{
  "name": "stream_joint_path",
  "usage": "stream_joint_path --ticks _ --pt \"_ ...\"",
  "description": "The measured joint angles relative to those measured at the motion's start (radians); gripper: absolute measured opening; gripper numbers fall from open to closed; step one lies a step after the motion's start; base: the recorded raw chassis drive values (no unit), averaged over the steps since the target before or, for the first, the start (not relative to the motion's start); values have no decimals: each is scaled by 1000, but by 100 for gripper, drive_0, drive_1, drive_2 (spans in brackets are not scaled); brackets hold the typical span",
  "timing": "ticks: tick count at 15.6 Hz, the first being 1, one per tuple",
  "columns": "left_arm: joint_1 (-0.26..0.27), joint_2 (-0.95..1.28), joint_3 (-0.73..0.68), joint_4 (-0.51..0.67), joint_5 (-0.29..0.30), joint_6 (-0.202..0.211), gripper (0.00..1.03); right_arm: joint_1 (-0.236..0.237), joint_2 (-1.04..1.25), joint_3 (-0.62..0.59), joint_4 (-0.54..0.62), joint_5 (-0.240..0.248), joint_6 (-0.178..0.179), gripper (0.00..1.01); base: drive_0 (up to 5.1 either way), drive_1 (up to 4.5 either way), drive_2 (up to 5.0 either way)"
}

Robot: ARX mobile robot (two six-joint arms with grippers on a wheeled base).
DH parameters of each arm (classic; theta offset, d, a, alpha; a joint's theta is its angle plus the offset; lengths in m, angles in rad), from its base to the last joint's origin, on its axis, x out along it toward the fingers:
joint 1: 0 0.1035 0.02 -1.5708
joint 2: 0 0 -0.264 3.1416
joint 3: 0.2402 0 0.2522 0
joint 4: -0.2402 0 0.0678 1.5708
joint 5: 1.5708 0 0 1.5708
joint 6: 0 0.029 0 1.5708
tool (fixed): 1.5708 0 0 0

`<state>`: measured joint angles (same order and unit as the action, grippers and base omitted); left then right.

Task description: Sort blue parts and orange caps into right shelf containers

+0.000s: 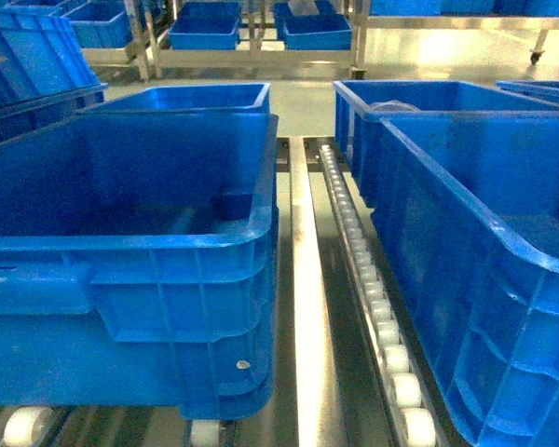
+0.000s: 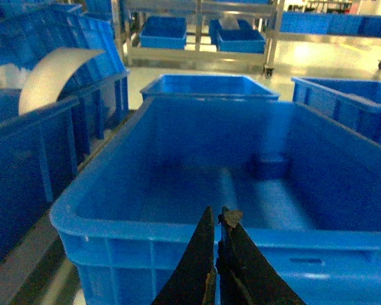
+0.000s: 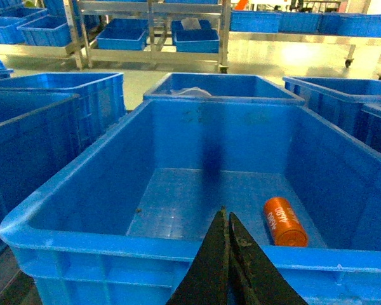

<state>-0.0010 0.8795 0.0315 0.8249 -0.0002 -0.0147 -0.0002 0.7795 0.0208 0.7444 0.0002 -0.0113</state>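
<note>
One orange cap (image 3: 284,221), a smooth cylinder with white lettering, lies on its side on the floor of a big blue crate (image 3: 140,244), near its right wall. My right gripper (image 3: 225,217) hangs shut and empty just in front of that crate's near rim. In the left wrist view my left gripper (image 2: 217,216) is also shut, in front of another blue crate (image 2: 114,229) with a dark blue part at the back of its floor. A small pale scrap clings to its right fingertip (image 2: 232,217). No other blue parts are in view. The head view shows both crates (image 1: 121,233) (image 1: 484,279) on the steel shelf (image 1: 303,307), but neither gripper.
A row of white rollers (image 1: 382,326) runs between the two near crates. More blue crates stand behind (image 1: 191,96) (image 3: 222,86) and to both sides. A curved white sheet (image 2: 51,76) sticks out of the crate at the left. Steel racks with crates (image 1: 205,33) stand across the floor.
</note>
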Motion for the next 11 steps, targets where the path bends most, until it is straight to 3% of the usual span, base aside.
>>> stream_joint_path --ticks 11 --pt "1 -521 -22 -469 0 0 2 0 -471 -8 -435 0 0 1 0 0 0"
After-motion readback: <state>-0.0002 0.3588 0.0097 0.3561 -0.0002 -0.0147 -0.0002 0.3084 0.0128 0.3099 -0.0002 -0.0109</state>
